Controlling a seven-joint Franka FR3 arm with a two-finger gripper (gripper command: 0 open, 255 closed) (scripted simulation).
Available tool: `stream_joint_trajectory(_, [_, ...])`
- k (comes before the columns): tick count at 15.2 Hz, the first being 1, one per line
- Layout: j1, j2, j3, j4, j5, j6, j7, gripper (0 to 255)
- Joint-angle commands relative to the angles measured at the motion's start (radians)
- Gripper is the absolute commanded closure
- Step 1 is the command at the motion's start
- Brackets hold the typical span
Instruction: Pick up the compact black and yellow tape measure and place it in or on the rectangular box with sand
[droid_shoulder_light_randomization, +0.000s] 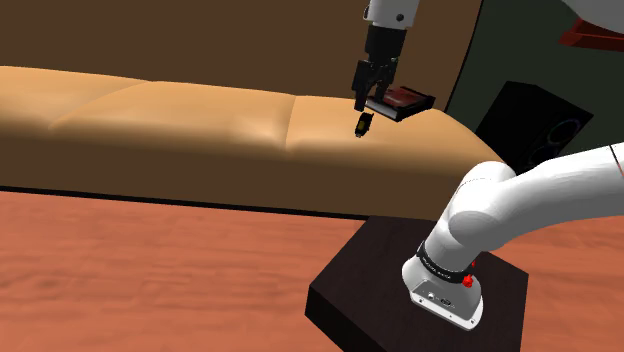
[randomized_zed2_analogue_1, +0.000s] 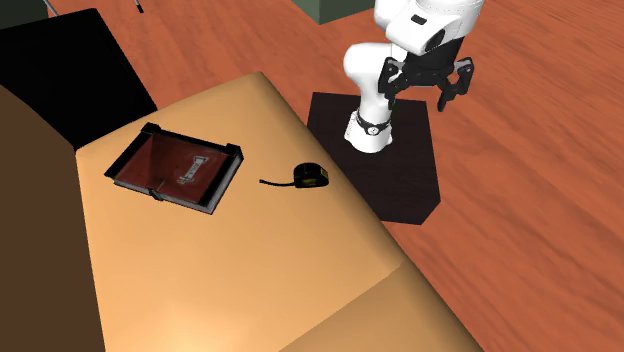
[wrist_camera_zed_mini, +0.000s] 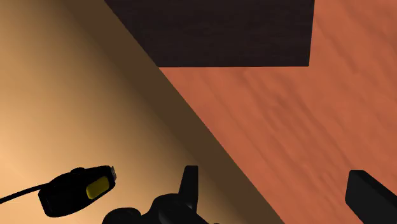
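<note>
Gripper (randomized_zed2_analogue_1: 414, 100) hangs high with its two black fingers spread wide and nothing between them. The black and yellow tape measure (randomized_zed2_analogue_1: 311, 176) lies on the tan sofa (randomized_zed2_analogue_1: 250, 290), a thin black tail trailing from it. Beyond the tape measure on that tail's side, near but apart, sits the dark-rimmed box (randomized_zed2_analogue_1: 228, 178) with its reddish-brown fill. On the tape measure's other side the cushion rolls off close by to the wooden floor (wrist_camera_zed_mini: 305, 127) and the dark stand (wrist_camera_zed_mini: 222, 32). My worry is alignment. If I drop straight down from here, I judge the fingers would come down beside the tape measure, at the cushion's edge and over the floor. The shoulder view flatters me, since there the hand looks parked right over the tape measure. The wrist view corrects that, showing the tape measure outside the nearer finger, with cushion edge and floor in the gap. The second exterior view gives me the spacing from tape measure to box.
</note>
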Motion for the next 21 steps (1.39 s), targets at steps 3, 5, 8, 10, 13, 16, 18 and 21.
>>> stream_joint_trajectory(3, [-0.032, 0.063, -0.017, 0.020, 0.000, 0.030, 0.040, 0])
stream_joint_trajectory(5, [-0.062, 0.125, -0.035, 0.041, 0.001, 0.057, 0.080, 0])
stream_joint_trajectory(8, [-0.106, 0.214, -0.065, 0.074, 0.004, 0.094, 0.138, 0])
stream_joint_trajectory(10, [-0.134, 0.272, -0.086, 0.096, 0.007, 0.116, 0.176, 0])
stream_joint_trajectory(13, [-0.174, 0.353, -0.120, 0.129, 0.014, 0.145, 0.230, 0])
stream_joint_trajectory(16, [-0.213, 0.430, -0.157, 0.161, 0.024, 0.170, 0.283, 0])
stream_joint_trajectory(18, [-0.238, 0.478, -0.183, 0.181, 0.033, 0.185, 0.316, 0])
stream_joint_trajectory(21, [-0.275, 0.547, -0.221, 0.207, 0.048, 0.206, 0.365, 0])
